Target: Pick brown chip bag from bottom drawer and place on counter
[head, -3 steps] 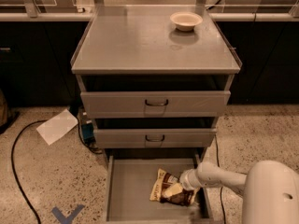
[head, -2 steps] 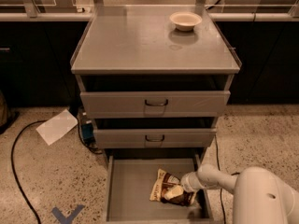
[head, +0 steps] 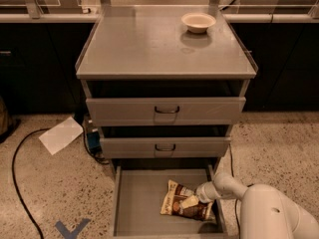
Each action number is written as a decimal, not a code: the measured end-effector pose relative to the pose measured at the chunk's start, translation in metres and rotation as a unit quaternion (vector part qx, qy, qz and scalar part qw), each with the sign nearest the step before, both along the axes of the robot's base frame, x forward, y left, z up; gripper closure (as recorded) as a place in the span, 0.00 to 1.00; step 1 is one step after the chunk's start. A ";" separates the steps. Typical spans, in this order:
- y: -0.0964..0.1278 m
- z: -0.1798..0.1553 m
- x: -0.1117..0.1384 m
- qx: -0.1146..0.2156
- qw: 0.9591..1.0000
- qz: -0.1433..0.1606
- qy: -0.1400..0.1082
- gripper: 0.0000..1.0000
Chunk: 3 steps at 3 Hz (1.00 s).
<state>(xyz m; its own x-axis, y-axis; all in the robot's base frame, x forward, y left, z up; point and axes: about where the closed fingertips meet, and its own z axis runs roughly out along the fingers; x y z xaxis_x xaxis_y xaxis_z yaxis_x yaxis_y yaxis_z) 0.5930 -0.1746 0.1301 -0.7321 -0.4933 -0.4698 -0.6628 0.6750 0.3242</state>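
The brown chip bag [head: 180, 204] lies flat on the floor of the open bottom drawer [head: 139, 203], toward its right side. It has a dark brown middle and tan ends. My gripper [head: 195, 199] reaches in from the right, low over the bag's right end, at the end of my white arm [head: 259, 208]. The counter [head: 149, 44] is the broad grey top of the cabinet, above the two closed drawer fronts.
A pale bowl [head: 198, 22] stands on the counter at the back right. A white sheet of paper [head: 61, 134] and a dark cable [head: 20, 183] lie on the speckled floor to the left. Blue tape [head: 72, 229] marks the floor at the lower left.
My arm has shifted a little further into the drawer toward the bag. The bag has stayed in place.
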 end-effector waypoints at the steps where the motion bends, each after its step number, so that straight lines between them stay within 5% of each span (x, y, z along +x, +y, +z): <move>1: 0.000 0.000 0.000 0.000 1.000 0.000 0.000 0.42; 3: 0.008 0.020 -0.007 0.001 1.000 0.006 -0.004 0.89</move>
